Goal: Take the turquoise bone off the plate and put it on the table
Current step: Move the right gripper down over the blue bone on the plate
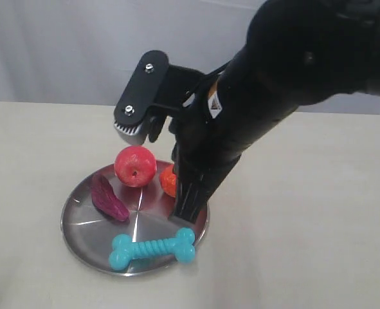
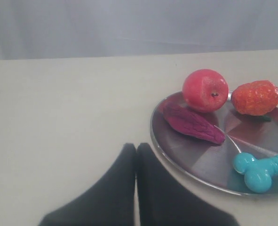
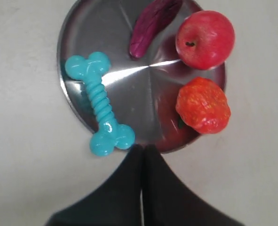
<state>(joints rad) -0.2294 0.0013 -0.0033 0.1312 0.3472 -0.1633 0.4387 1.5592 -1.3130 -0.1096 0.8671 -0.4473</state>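
Observation:
The turquoise bone [image 1: 152, 248] lies along the front rim of the silver plate [image 1: 80, 222], and one knobby end hangs over the rim. My right gripper [image 1: 184, 217] is shut and empty. It hangs over the plate's right rim, high above and behind that end of the bone. In the right wrist view the right gripper [image 3: 143, 149] hangs high above the bone [image 3: 99, 104] on the plate [image 3: 143, 94]. My left gripper [image 2: 136, 147] is shut and empty over the table [image 2: 59, 117], beside the plate [image 2: 186, 153]. There the bone [image 2: 261, 170] is partly cut off.
A red apple [image 1: 135, 166], a purple fruit [image 1: 109, 198] and an orange-red fruit [image 1: 168, 180] share the plate behind the bone. The cream table [image 1: 305, 225] spreads wide around the plate. A black bracket [image 1: 144, 96] on the right arm hangs above the apple.

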